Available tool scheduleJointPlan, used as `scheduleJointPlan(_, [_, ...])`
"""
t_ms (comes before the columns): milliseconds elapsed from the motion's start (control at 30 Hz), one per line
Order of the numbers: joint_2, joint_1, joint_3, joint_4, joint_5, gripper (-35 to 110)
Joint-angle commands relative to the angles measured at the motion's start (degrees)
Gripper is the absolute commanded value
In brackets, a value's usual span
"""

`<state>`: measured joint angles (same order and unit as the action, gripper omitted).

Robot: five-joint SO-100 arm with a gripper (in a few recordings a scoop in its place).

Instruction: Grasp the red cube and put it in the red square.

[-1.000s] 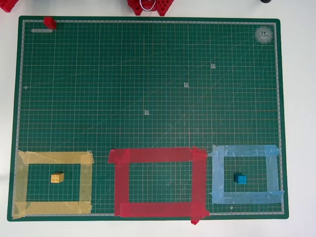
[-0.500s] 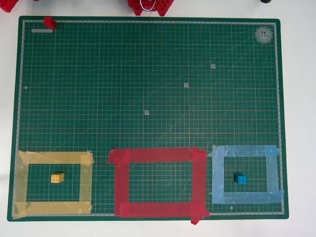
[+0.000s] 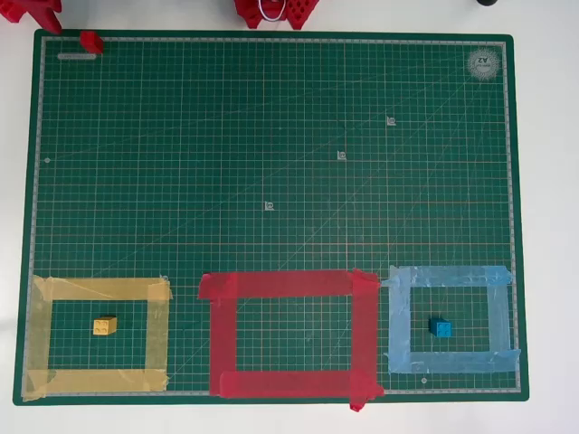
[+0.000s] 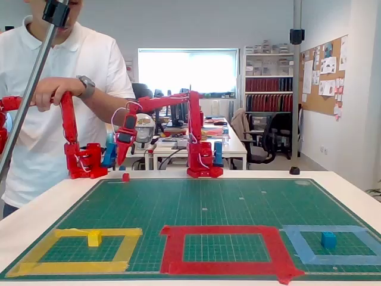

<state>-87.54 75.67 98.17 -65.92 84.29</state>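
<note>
We hang our gripper (image 4: 121, 162) just above the red cube (image 3: 90, 41) at the mat's far left corner, fingers' spread unreadable, lined up for a grasp, well apart from the red square (image 3: 289, 333)

In the overhead view, the small red cube (image 3: 90, 41) sits at the far left corner of the green gridded cutting mat (image 3: 271, 136). Along the mat's near edge lie three frames: the yellow tape frame (image 3: 98, 336) left, holding the yellow cube (image 3: 105, 325); the red tape square (image 3: 291, 333) in the middle; the light-blue tape frame (image 3: 451, 318) right, holding the blue cube (image 3: 441, 328).

Red printed arm (image 4: 191, 128) with black servos.
</note>
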Motion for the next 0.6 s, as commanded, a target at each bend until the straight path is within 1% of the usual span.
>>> scheduleJointPlan(0, [-1.2, -0.4, -1.3, -0.1, 0.4, 18])
scheduleJointPlan(100, [-1.2, -0.4, -1.2, -0.4, 0.1, 22])
scheduleJointPlan(567, [-2.2, 1.1, 5.2, -3.0, 0.0, 24])
